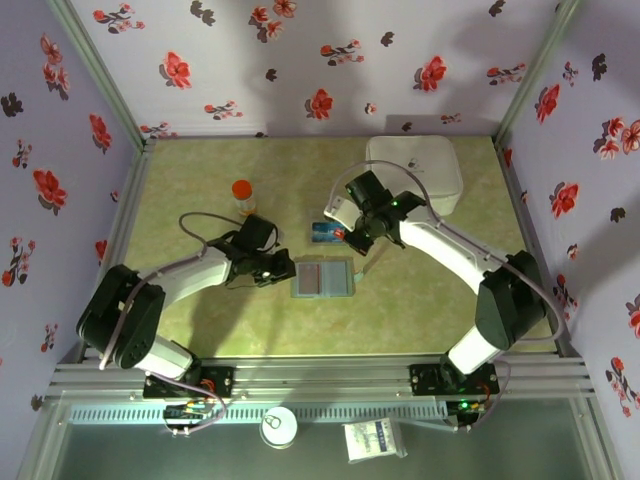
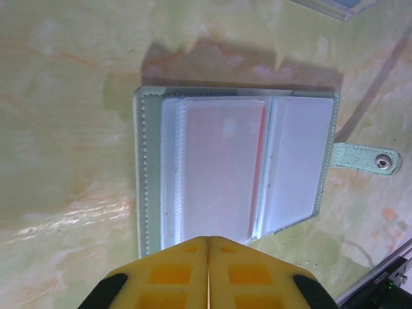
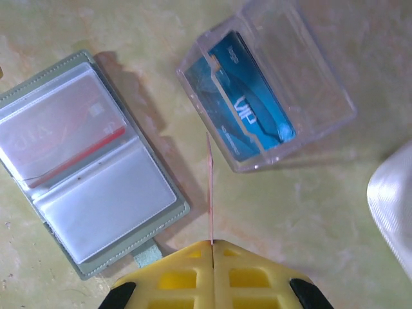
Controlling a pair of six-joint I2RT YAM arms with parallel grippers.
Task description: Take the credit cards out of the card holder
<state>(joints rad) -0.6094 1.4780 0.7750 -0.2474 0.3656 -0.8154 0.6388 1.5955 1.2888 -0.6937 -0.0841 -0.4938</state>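
The card holder [image 1: 322,278] lies open and flat on the table, its clear sleeves facing up. A red credit card [image 2: 222,167] sits inside one sleeve [image 3: 64,135]. My left gripper [image 2: 209,239] is shut, its tips over the holder's near edge [image 1: 283,270], with nothing visible between them. My right gripper [image 3: 212,243] is shut on a thin red credit card [image 3: 210,187] seen edge-on, held above the table between the holder and a clear plastic box [image 3: 309,77]. A blue-teal credit card [image 3: 257,109] lies in that box [image 1: 322,232].
A large white rounded case [image 1: 415,170] stands at the back right, close behind the right arm. An orange-capped bottle [image 1: 243,195] stands behind the left arm. The holder's snap tab [image 2: 367,159] sticks out sideways. Flowered walls enclose the table.
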